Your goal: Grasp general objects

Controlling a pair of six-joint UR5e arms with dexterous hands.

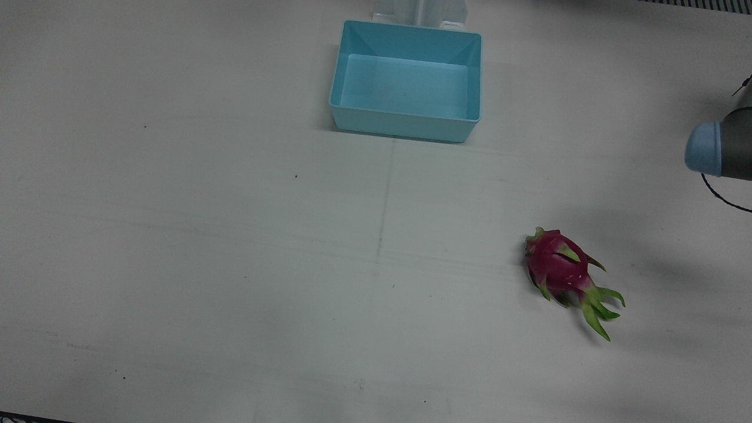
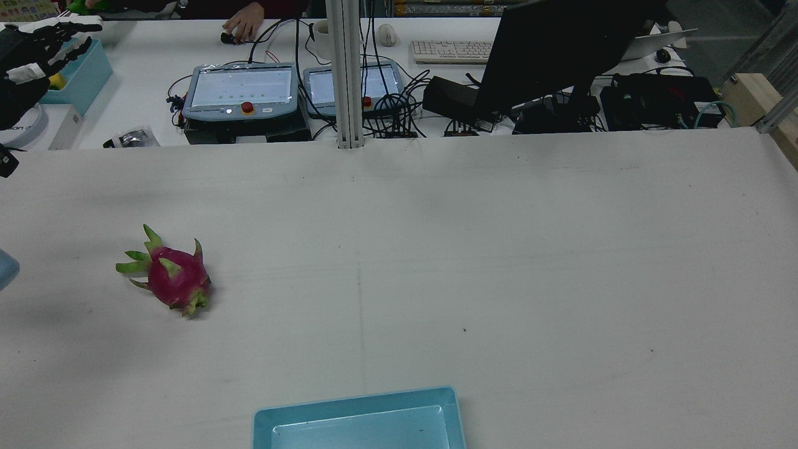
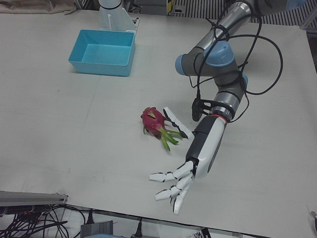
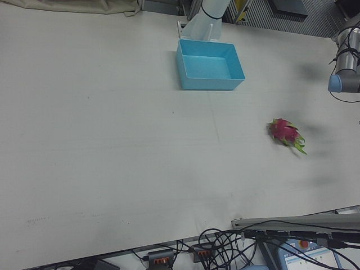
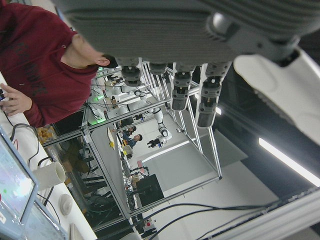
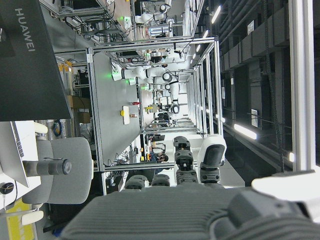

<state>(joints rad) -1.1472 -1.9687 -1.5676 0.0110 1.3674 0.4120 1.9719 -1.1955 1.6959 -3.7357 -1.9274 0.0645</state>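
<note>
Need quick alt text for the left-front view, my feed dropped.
The left hand hangs open near the table's front edge, fingers spread, holding nothing. The dragon fruit lies on the white table behind it; the empty blue bin sits farther back.

One dragon fruit [image 1: 561,271] lies on the table [image 1: 205,247], at about four o'clock from the one blue bin [image 1: 405,79]. One hand [image 3: 173,186] shows over the table. In front of it sit two pendants [image 2: 240,90], one monitor [image 2: 561,43] and one keyboard [image 2: 452,50].

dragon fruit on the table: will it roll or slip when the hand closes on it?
The dragon fruit lies on its side, oval-bodied, so it may roll sideways if nudged. Its green leafy tips look floppy; grabbing those probably slips. The left hand is open, fingers spread, likely enough to wrap the body.
</note>
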